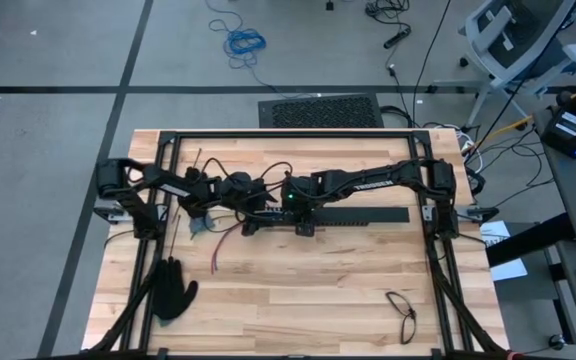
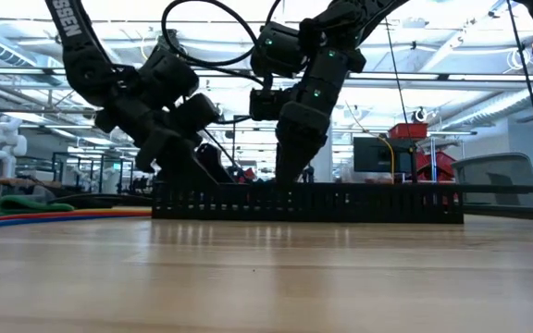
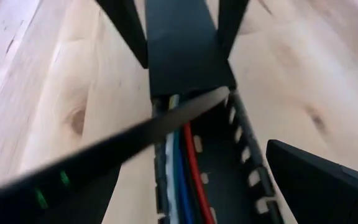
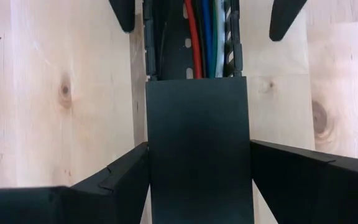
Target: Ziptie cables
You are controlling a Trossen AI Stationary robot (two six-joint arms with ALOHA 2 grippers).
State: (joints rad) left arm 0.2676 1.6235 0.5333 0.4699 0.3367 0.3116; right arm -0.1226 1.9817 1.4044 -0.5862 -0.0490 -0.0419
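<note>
The cables (image 4: 201, 37), red, blue, white and green, lie lengthwise inside a long black slotted bar (image 1: 353, 216) at the table's middle. Their loose ends (image 1: 206, 228) spill onto the wood past the bar's left end. A flat black lid (image 4: 197, 143) covers part of the bar, and my right gripper (image 1: 303, 222) is shut on it there. My left gripper (image 1: 251, 217) is open just left of it. Its fingers (image 4: 124, 14) stand on either side of the uncovered bar, touching nothing that I can see. A thin dark ziptie (image 1: 172, 240) lies on the table left of the cables. My right gripper pinches the lidded bar between its two fingers (image 4: 120, 180), one on each long side of the lid (image 4: 149, 155). The fingers slant steeply down from above and lie across the bar. The bar lies flat on the table (image 2: 308, 202).
A black glove (image 1: 174, 290) lies near the front left, and a dark wire loop (image 1: 402, 312) at the front right. A black frame (image 1: 268, 134) rims the table. A blurred dark strip (image 3: 135, 134) crosses the left wrist view.
</note>
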